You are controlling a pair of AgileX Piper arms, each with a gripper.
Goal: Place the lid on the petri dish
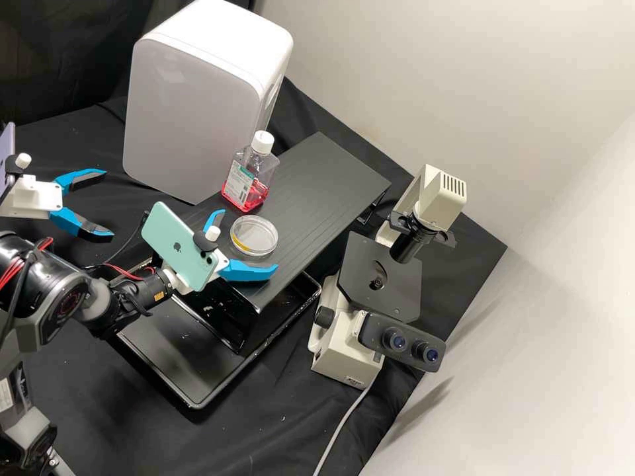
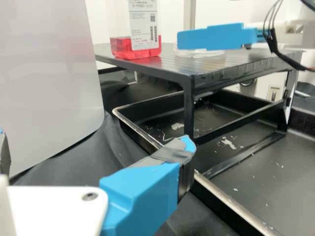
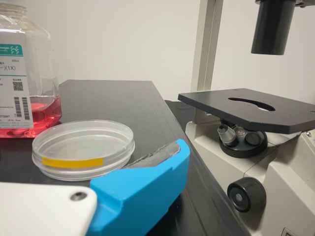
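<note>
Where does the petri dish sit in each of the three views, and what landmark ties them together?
High view: petri dish on the black shelf, nearer the camera than the flask.
Left wrist view: a thin clear sliver on the shelf top, under the far blue finger.
Right wrist view: close, beside the flask.
Shared landmark: the flask of red liquid.

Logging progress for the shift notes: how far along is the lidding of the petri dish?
Done: the lid looks seated on the petri dish on the black shelf. In hand: nothing; the right gripper is open at the dish, the left gripper open, off to the side. Left: only pulling clear.
</note>
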